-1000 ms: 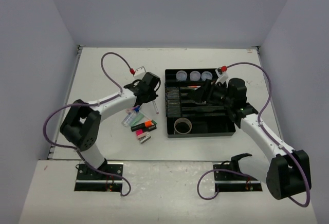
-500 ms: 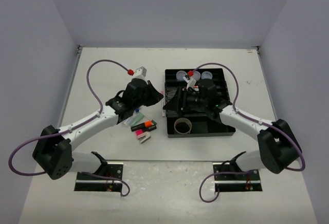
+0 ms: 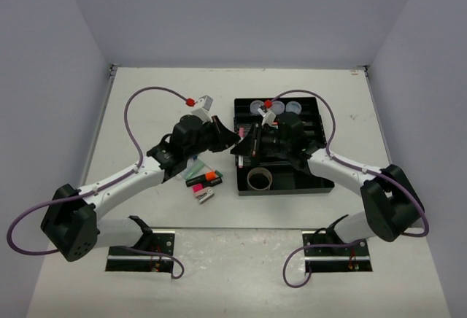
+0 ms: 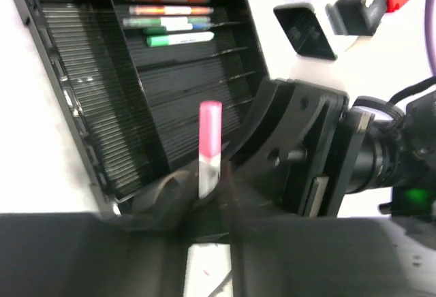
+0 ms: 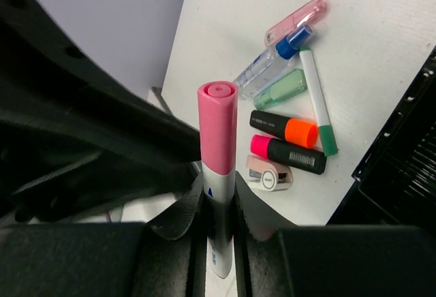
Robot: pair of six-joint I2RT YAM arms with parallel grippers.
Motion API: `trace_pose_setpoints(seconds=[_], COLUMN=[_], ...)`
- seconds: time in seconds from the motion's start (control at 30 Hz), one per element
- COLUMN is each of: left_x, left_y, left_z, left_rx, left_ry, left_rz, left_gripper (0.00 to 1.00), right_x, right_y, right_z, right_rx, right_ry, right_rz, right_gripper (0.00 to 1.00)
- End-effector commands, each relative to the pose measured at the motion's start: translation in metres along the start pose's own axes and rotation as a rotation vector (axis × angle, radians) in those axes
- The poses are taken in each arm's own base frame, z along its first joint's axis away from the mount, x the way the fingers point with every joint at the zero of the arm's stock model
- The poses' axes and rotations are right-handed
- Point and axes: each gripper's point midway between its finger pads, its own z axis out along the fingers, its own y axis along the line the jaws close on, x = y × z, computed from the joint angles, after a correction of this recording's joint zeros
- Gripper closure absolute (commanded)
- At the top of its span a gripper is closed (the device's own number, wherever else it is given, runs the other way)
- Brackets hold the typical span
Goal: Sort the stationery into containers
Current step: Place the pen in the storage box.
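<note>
Right gripper [image 5: 219,210] of mine is closed on the pink pen [image 5: 218,167], one finger pressed to each side of its white barrel. My left gripper [image 4: 204,198] has the same pen between its blurred fingers, and I cannot tell whether they pinch it or stand just off it. The two grippers meet over the left end of the tray [image 3: 295,178], so the pen is in the air, not in any slot. It is thick, with a round pink cap recessed at the top and a white barrel below.

The tray is black and ribbed. Its wide near section holds the tape roll [image 3: 259,179], its far end holds the clear tubs [image 3: 294,106], and the far narrow slots hold a few thin pens [image 4: 167,21].

On the table [image 5: 381,38] left of the tray lie a blue-capped bottle [image 5: 272,58], a green-capped marker [image 5: 317,99], and an orange highlighter [image 5: 283,128] side by side with a pink highlighter [image 5: 286,152].
</note>
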Motion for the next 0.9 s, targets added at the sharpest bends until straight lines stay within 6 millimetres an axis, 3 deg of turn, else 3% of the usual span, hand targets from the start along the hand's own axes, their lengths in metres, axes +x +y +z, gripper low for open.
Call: trace_pose_setpoints(seconds=[0.0, 0.03, 0.07, 0.13, 0.17, 0.2, 0.27, 0.43, 0.57, 0.73, 0.87], left_x=[-0.027, -0.038, -0.038, -0.050, -0.061, -0.061, -0.073, -0.077, -0.073, -0.066, -0.063], left_y=[-0.003, 0.007, 0.023, 0.042, 0.049, 0.048, 0.050, 0.049, 0.049, 0.059, 0.062], left_z=[-0.013, -0.018, -0.028, -0.049, -0.060, -0.068, -0.093, -0.131, -0.140, -0.150, -0.153], left_rx=[-0.069, -0.152, -0.255, -0.395, -0.456, -0.459, -0.490, -0.491, -0.469, -0.500, -0.493], left_ry=[-0.071, -0.105, -0.101, -0.147, -0.202, -0.201, -0.268, -0.300, -0.282, -0.262, -0.261], left_rz=[0.118, 0.124, 0.126, 0.122, 0.114, 0.115, 0.120, 0.149, 0.196, 0.230, 0.229], left_gripper=[0.32, 0.16, 0.06, 0.00, 0.00, 0.00, 0.00, 0.00, 0.00, 0.00, 0.00], right_x=[-0.027, -0.032, -0.037, -0.046, -0.049, -0.057, -0.060, -0.074, -0.082, -0.118, -0.125], right_y=[0.003, -0.006, -0.013, -0.036, -0.055, -0.060, -0.104, -0.146, -0.162, -0.171, -0.180], right_z=[-0.006, -0.009, -0.012, -0.022, -0.031, -0.035, -0.063, -0.095, -0.102, -0.100, -0.096], right_rx=[0.032, 0.071, 0.105, 0.212, 0.297, 0.327, 0.553, 0.688, 0.710, 0.727, 0.719], right_ry=[-0.145, -0.180, -0.210, -0.278, -0.309, -0.360, -0.485, -0.628, -0.724, -0.803, -0.838], right_rz=[0.048, 0.077, 0.105, 0.191, 0.285, 0.280, 0.521, 0.795, 0.908, 0.945, 1.046], right_gripper=[1.00, 1.00, 1.00, 1.00, 1.00, 1.00, 1.00, 1.00, 1.00, 1.00, 1.00])
